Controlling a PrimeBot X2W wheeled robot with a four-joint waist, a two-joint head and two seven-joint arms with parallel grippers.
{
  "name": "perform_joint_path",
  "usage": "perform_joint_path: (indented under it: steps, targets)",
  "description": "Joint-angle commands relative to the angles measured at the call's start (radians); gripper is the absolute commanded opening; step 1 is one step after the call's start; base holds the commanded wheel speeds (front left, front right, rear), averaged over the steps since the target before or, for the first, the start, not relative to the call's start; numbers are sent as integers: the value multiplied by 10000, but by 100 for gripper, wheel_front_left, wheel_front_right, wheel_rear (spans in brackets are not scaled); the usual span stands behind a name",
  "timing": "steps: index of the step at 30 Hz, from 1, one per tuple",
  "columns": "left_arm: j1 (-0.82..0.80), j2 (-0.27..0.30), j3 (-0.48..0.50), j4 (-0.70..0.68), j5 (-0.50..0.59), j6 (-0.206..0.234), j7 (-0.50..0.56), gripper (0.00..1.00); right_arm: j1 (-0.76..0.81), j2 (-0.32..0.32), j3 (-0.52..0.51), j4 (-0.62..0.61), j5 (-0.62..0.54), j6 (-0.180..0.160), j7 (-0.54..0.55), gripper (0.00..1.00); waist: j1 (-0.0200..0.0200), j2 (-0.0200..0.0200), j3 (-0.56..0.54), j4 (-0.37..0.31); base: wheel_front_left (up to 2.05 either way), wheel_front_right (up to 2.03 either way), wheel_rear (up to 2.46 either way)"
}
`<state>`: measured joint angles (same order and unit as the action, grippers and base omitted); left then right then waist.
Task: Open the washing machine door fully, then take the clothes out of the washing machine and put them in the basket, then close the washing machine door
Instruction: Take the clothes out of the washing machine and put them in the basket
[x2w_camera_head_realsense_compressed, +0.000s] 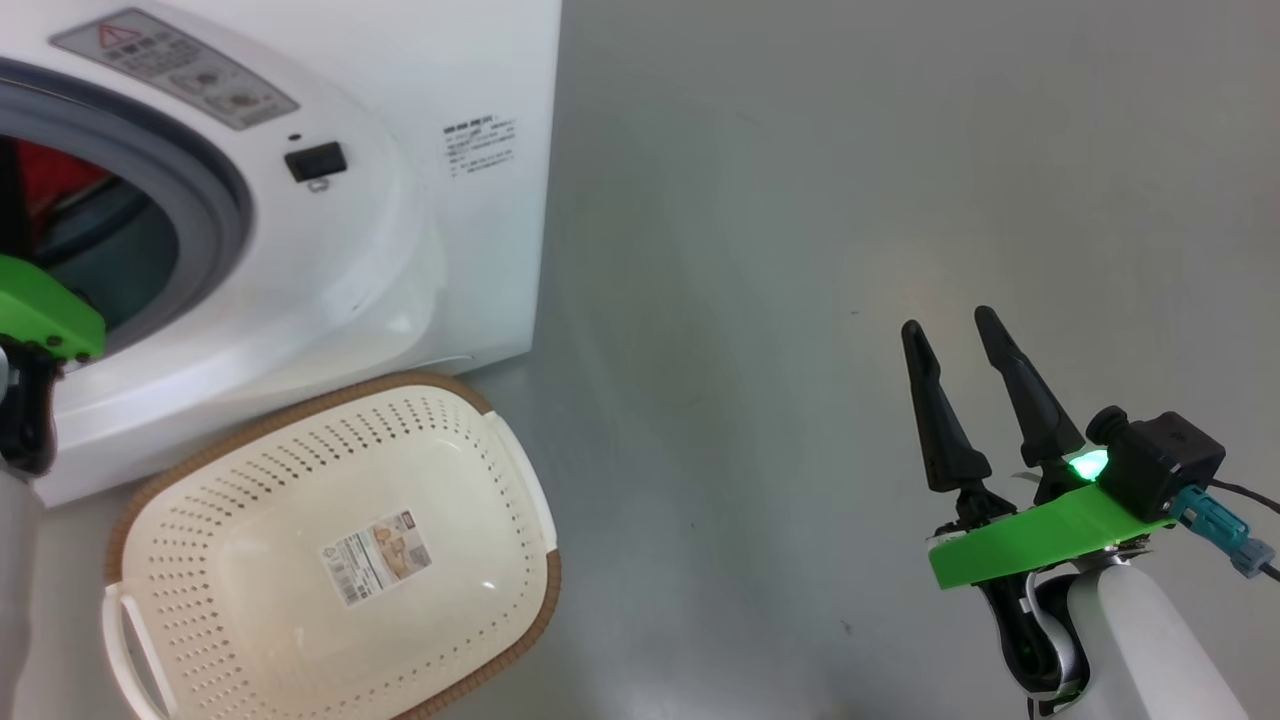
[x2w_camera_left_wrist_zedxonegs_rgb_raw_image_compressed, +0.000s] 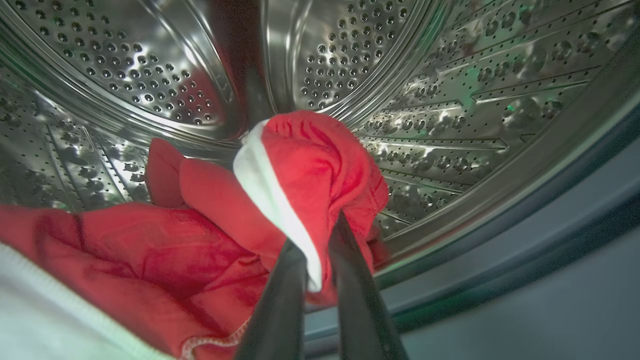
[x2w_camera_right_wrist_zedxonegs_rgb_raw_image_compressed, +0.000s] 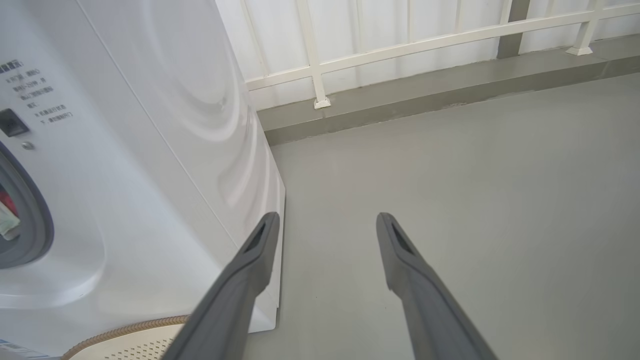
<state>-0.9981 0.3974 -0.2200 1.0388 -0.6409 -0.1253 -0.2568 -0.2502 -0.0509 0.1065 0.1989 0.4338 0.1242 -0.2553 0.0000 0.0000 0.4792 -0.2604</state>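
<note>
In the washing machine (x2w_camera_left_wrist_zedxonegs_rgb_raw_image_compressed: 150, 75), left claw (x2w_camera_left_wrist_zedxonegs_rgb_raw_image_compressed: 318, 242) on clothes (x2w_camera_left_wrist_zedxonegs_rgb_raw_image_compressed: 310, 165)

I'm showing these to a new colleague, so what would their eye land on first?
The bright red clothes with white trim, pinched by the left gripper inside the shiny steel drum. Next, the cream basket on the floor in front of the white washing machine, and the right gripper open over grey floor at the lower right.

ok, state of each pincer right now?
Left pincer: shut on the red clothes in the drum.
Right pincer: open, holding nothing.
</note>
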Motion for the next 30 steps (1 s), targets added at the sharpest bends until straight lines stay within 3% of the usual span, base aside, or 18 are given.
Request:
perform_joint_path:
  steps: [1,14,21,30]
  targets:
    - [307,491,405,-443,262,-54,-49,0,49,5,166,-169,30,65,-65,100,0,0,-199,138,0,0,0]
    - [2798,-714,2667,-3410,1354,-54,-49,0,458,-4,78,141,-99,65,-65,100,0,0,-1447,923,0,0,0]
    - [4617,-1516,3108,-5387,1294,-54,-49,0,798,-80,74,233,-111,65,-65,100,0,0,-2090,1448,0,0,0]
    - [6181,-2071,3259,-7535,1243,-54,-49,0,1073,-160,-22,245,-96,65,-65,100,0,0,-2422,1800,0,0,0]
